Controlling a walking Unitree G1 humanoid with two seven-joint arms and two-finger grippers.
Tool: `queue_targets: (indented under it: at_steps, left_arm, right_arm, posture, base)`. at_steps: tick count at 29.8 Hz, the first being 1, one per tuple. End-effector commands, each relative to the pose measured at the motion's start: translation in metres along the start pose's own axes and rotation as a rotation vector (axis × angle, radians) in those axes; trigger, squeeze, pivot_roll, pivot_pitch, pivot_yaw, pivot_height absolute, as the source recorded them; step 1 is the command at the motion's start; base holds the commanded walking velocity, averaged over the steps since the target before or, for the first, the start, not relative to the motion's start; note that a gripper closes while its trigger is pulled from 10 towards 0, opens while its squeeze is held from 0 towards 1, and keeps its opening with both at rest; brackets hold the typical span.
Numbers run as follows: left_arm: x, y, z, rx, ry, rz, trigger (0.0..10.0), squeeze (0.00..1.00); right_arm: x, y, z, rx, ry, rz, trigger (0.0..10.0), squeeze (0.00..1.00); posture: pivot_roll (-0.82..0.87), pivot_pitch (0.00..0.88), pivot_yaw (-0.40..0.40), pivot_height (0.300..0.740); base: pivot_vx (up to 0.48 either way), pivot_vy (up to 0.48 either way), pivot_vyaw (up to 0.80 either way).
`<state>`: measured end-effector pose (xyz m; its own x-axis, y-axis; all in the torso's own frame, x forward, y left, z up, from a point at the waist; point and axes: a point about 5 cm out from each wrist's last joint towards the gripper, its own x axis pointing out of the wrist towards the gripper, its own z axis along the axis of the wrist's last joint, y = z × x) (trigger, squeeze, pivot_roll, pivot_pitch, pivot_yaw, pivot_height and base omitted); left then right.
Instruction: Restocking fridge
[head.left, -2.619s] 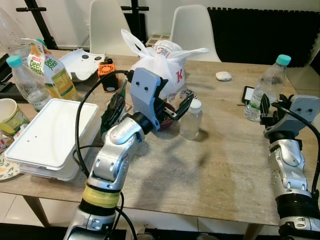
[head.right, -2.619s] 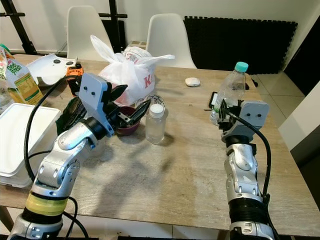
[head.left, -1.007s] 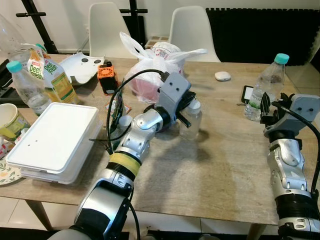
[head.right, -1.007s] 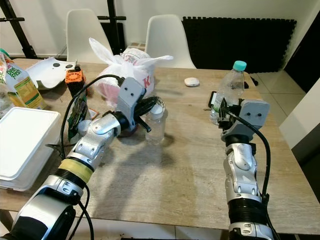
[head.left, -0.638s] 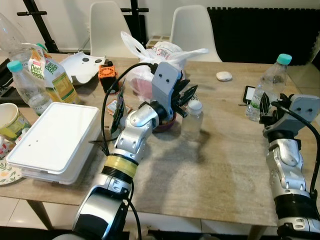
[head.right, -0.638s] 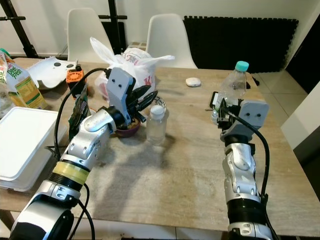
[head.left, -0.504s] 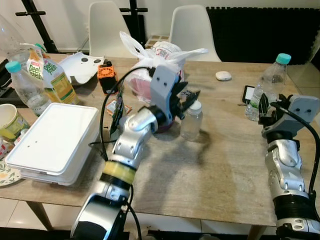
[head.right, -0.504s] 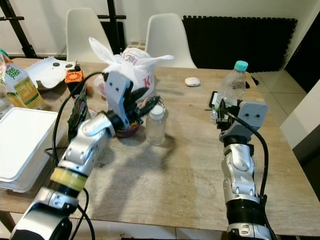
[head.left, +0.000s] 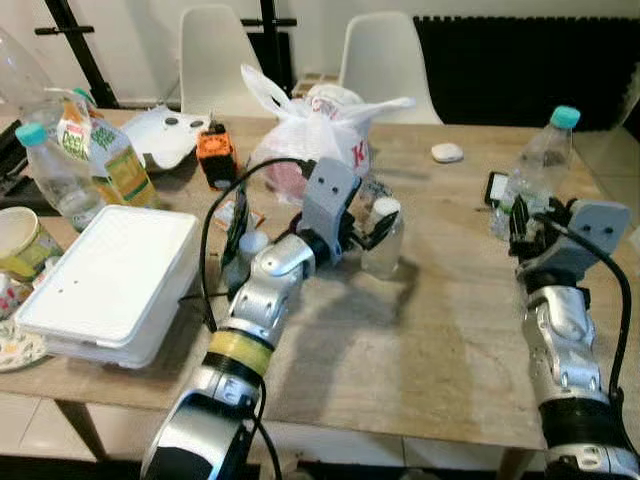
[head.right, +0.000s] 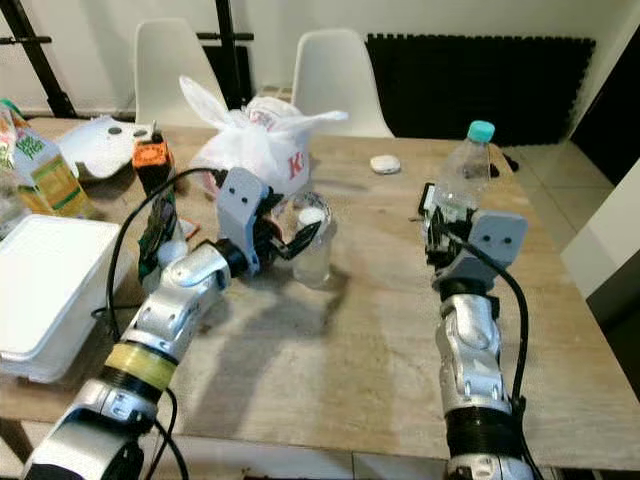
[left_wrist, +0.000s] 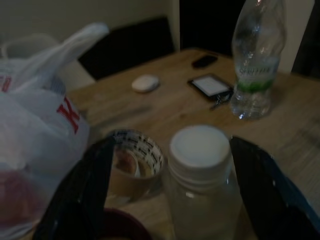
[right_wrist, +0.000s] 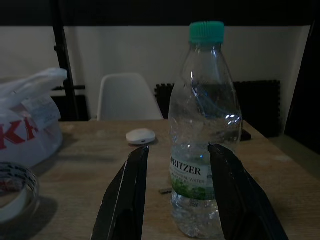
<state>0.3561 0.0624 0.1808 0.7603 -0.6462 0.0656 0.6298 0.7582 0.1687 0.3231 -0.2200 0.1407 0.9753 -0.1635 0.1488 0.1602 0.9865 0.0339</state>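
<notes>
Wooden table (head.left: 420, 330) is spanning most of the frame, cluttered along its upper and left parts. Nothing here is in a fridge yet, so I judge I am collecting items at the start of the restock.

White foam box (head.left: 105, 275) is lying lower left. Juice carton (head.left: 110, 155) and a teal-capped bottle (head.left: 50, 170) are standing at far left, likely waiting their turn.

White plastic bag (head.left: 310, 135) is sitting upper centre, knotted, with a tape roll (left_wrist: 132, 160) just beside it.

Small white-capped bottle (head.left: 382, 238) is standing upright at centre, right of the bag. This is my left side's target.

Tall green-capped water bottle (right_wrist: 205, 135) is standing upright at the right edge of the table, by a phone (head.left: 497, 188).

My left arm is reaching forward across the table, elbow bent, wrist turned toward the centre. My left gripper (head.left: 365, 232) is spreading its fingers wide on either side of the small bottle; in the wrist view the two fingers are flanking it with gaps showing, gripping nothing.

My right arm is standing nearly upright at the right of the frame. My right gripper (right_wrist: 176, 192) is pointing at the tall bottle, fingers parted about bottle-width, just short of it, holding nothing.
</notes>
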Motion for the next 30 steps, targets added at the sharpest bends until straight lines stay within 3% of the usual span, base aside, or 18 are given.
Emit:
queue_targets:
  at_steps: [1, 12, 13, 14, 15, 16, 17, 30]
  left_arm:
    - [0.002, -0.001, -0.008, -0.010, 0.034, 0.006, 10.0, 0.00]
    - [0.015, -0.006, -0.008, 0.007, 0.046, -0.055, 10.0, 0.00]
    - [0.016, -0.005, -0.008, 0.007, 0.044, -0.053, 9.1, 0.00]
    - [0.016, -0.005, -0.008, 0.007, 0.044, -0.053, 9.1, 0.00]
    - [0.016, -0.005, -0.008, 0.004, 0.042, -0.052, 4.8, 0.00]
    - [0.017, -0.005, -0.008, 0.002, 0.040, -0.052, 4.8, 0.00]
    - [0.018, -0.006, -0.008, -0.002, 0.044, -0.058, 0.0, 0.00]
    - [0.017, -0.004, -0.012, -0.011, 0.037, -0.064, 0.0, 0.00]
  right_arm:
    - [0.000, -0.002, 0.001, -0.006, 0.002, -0.009, 10.0, 0.00]
    - [0.002, -0.002, 0.002, -0.016, -0.004, -0.010, 10.0, 0.00]
    - [0.002, -0.001, 0.002, -0.018, -0.004, -0.009, 10.0, 0.00]
    - [0.002, -0.001, 0.002, -0.018, -0.004, -0.009, 10.0, 0.00]
    - [0.003, -0.001, 0.003, -0.018, -0.006, -0.008, 10.0, 0.00]
    - [0.004, -0.001, 0.004, -0.018, -0.008, -0.008, 10.0, 0.00]
    - [0.005, -0.001, 0.006, -0.019, -0.011, -0.007, 10.0, 0.00]
    - [0.010, 0.002, 0.009, -0.018, -0.022, 0.006, 10.0, 0.00]
  posture:
    - [-0.06, 0.037, 0.015, 0.740]
    - [-0.08, 0.026, 0.026, 0.740]
    - [-0.09, 0.024, 0.027, 0.740]
    - [-0.09, 0.024, 0.027, 0.740]
    - [-0.09, 0.022, 0.026, 0.740]
    - [-0.09, 0.021, 0.026, 0.740]
    - [-0.09, 0.017, 0.026, 0.740]
    - [-0.08, 0.000, 0.019, 0.740]
  base:
    - [0.000, 0.000, 0.00]
    - [0.000, 0.000, 0.00]
    - [0.000, 0.000, 0.00]
    - [0.000, 0.000, 0.00]
    - [0.000, 0.000, 0.00]
    - [0.000, 0.000, 0.00]
    - [0.000, 0.000, 0.00]
    - [0.000, 0.000, 0.00]
